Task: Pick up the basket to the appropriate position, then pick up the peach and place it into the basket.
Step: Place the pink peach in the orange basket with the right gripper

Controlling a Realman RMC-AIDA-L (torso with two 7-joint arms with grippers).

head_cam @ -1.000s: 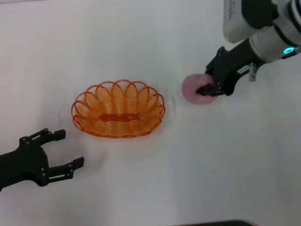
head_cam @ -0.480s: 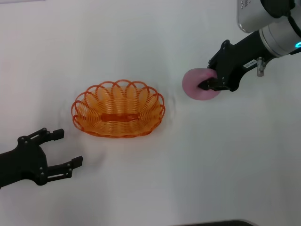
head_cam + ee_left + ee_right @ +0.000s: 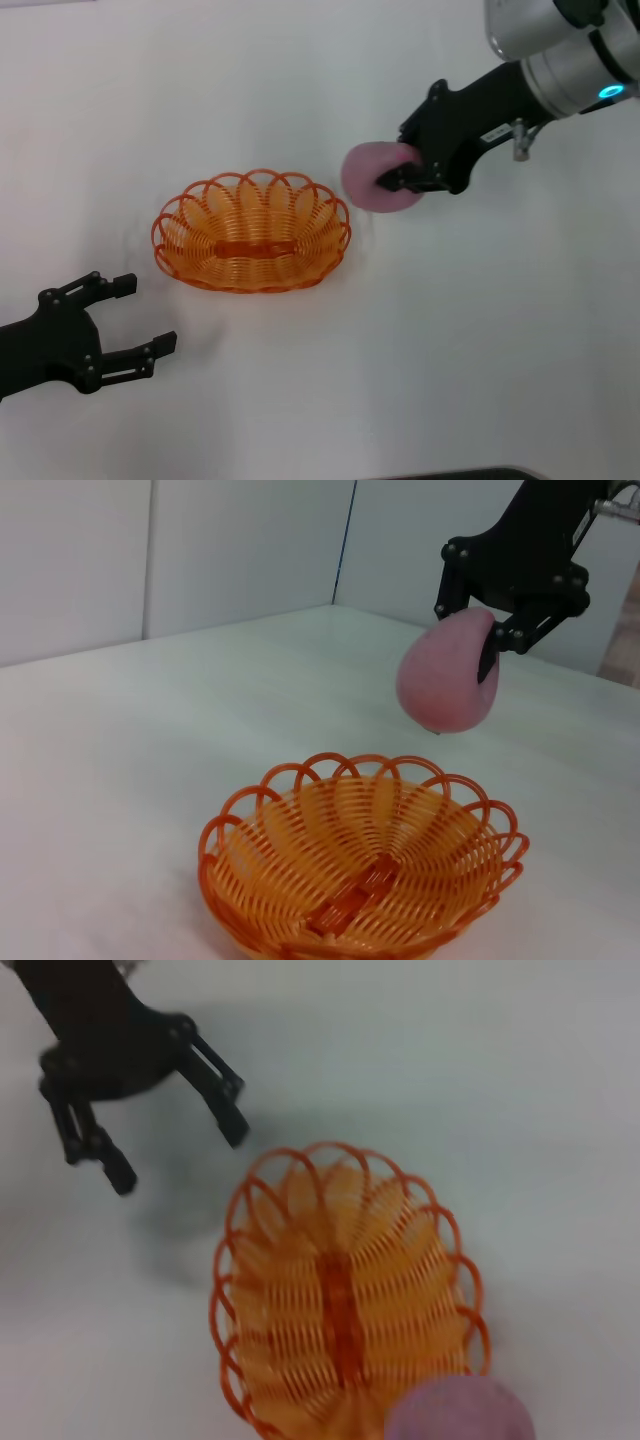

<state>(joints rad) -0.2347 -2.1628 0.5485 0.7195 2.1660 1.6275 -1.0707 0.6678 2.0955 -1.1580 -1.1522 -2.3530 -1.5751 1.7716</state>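
Peach point(image 3: 372, 176): round, matte, mottled pink.

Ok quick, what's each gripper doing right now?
Left gripper: open, empty, on the table near the basket.
Right gripper: shut on the peach, in the air beside the basket.

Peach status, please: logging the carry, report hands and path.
Right hand shut on the peach, airborne, just off the basket rim. Left hand open, parked near the basket's front left. Nothing between peach and basket.
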